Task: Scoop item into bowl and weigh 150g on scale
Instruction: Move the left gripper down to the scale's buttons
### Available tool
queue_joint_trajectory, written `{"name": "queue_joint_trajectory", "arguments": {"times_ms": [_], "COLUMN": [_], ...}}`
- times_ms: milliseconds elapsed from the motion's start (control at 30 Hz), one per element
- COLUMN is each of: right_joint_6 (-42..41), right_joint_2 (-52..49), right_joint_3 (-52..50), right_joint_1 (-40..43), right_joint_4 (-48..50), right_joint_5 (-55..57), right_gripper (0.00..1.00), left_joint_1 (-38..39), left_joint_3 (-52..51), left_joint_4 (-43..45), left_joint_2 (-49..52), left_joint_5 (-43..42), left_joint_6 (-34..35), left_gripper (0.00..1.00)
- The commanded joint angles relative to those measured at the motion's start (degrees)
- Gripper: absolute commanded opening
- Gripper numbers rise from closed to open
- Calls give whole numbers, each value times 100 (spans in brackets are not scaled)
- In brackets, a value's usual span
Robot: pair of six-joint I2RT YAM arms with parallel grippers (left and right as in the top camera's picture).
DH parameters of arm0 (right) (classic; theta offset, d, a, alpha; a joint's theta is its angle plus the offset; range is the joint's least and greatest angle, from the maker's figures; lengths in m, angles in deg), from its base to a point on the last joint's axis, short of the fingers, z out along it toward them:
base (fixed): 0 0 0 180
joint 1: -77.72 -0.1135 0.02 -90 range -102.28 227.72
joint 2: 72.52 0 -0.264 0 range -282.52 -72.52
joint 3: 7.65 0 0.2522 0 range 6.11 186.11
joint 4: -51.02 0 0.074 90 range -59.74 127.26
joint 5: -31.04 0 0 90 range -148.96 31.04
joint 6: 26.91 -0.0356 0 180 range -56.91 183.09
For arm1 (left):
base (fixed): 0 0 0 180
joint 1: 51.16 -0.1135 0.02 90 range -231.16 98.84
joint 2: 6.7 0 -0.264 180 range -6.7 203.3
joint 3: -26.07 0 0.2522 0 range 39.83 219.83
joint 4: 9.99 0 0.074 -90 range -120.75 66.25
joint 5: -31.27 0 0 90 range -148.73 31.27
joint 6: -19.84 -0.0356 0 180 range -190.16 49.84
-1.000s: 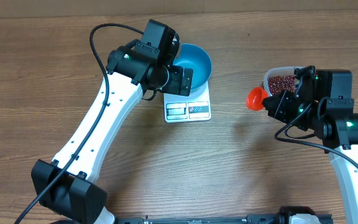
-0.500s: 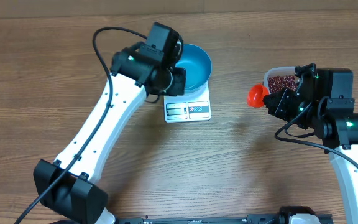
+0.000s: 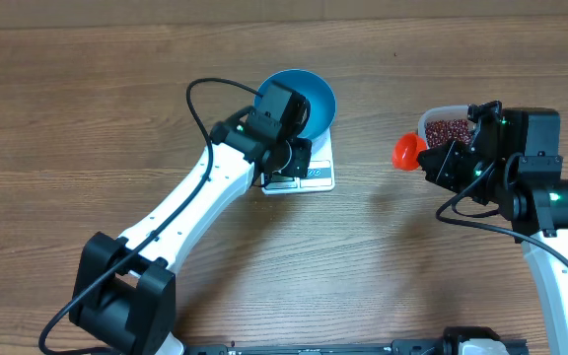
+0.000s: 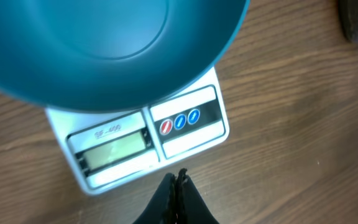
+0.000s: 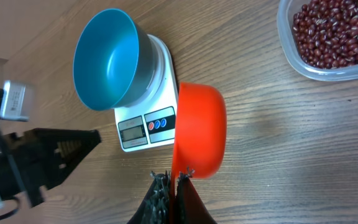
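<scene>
Left wrist view only: front panel of the small flat white rectangular kitchen scale [image 4: 148, 140], with a pale display window and three round buttons, one red and two blue. In the overhead view, partly hidden under the left arm.

Right wrist view only: rounded side of the orange plastic scoop [image 5: 197, 130], tipped on edge; inside not visible.

Item: small dark red-brown beans [image 5: 331, 31], a loose heap of oval grains, lying in the clear rounded-rectangular plastic tub [image 5: 291, 46], well to the right of the scale.

Round, deep bright blue plastic bowl [image 3: 316, 97]: seated on the scale, overhanging its platform; inside showing only smooth blue plastic.

Left gripper [image 4: 176, 183]: fingers pressed together with nothing between, above the scale's front edge.

Right gripper [image 5: 173, 180]: clamped on the orange scoop's edge, between scale and tub, apart from both.

Brown wooden table [image 3: 412, 256]: beneath the scale and tub.
</scene>
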Motion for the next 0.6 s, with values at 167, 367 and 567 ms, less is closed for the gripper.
{"name": "queue_joint_trajectory", "arguments": {"times_ms": [167, 367, 567], "right_joint_6": [4, 2, 2], "right_joint_2": [-9, -9, -9], "right_joint_3": [181, 181, 181], "right_joint_1": [22, 22, 22], "right_joint_4": [37, 39, 39], "right_joint_5": [39, 76, 76], "right_gripper": [4, 4, 4], "left_joint_1": [138, 378, 595], "left_joint_3": [-787, -870, -870], "left_joint_4": [1202, 1314, 1534], "left_joint_2": [33, 33, 133], "left_joint_5": [234, 981, 1069], "left_joint_6": [-402, -732, -911], "left_gripper": [4, 4, 4]}}
